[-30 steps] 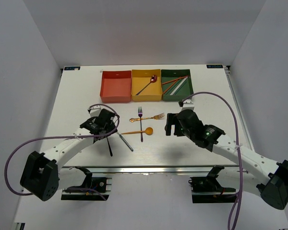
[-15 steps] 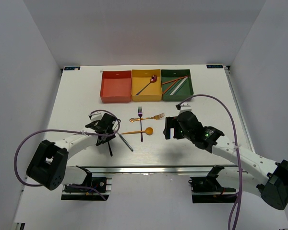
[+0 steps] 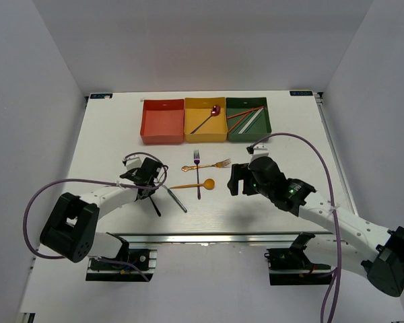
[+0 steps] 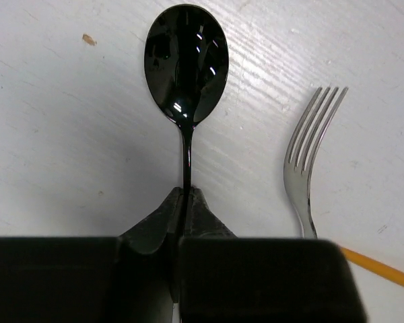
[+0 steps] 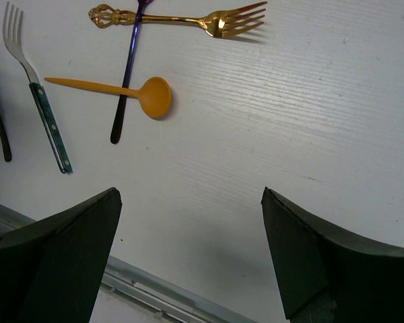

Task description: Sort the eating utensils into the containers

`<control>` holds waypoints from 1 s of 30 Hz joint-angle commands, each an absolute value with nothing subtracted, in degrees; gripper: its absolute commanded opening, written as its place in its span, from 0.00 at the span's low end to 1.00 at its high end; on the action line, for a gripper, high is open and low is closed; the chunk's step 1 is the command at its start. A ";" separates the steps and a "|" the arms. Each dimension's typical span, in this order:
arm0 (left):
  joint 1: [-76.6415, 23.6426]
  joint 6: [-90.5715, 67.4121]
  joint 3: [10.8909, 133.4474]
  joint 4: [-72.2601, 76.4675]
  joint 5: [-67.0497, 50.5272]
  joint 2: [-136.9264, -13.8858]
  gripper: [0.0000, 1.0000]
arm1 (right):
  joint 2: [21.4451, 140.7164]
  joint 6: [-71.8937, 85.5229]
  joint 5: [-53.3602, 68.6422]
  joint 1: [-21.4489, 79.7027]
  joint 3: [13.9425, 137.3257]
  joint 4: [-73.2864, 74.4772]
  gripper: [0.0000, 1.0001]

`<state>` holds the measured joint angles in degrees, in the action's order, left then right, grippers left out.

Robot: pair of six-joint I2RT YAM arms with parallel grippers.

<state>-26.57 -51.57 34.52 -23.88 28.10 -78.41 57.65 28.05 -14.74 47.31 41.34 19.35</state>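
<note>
Three shallow boxes stand in a row at the far side of the table: a red-orange box on the left, a yellow box in the middle and a green box on the right. The yellow one holds a dark reddish spoon. The green one holds some sticks, too small to count.

On the left, the left gripper pinches the handle of a black spoon just behind the bowl; its body hides the rest of the handle. A silver fork lies just right of the spoon, its handle likewise cut off.

Further right, a gold fork and an orange spoon each cross a purple fork.

The right gripper stands wide apart and empty over bare table, right of the utensils, with its fingertips in view.
</note>
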 commanded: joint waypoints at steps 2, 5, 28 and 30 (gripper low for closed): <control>-26.37 -51.33 34.36 -32.13 26.97 -74.29 0.00 | 54.67 27.42 -14.24 47.37 41.22 17.75 0.90; -26.46 -51.33 38.57 -38.03 29.09 -64.83 0.00 | 51.78 27.16 -13.63 47.37 40.87 17.23 0.89; -26.63 12.21 121.37 -19.90 -10.97 -121.80 0.00 | 38.93 22.85 -10.81 35.25 39.73 22.24 0.89; -26.63 11.95 119.98 -14.96 -10.89 -124.36 0.00 | 39.11 22.33 -10.02 35.24 39.73 22.94 0.89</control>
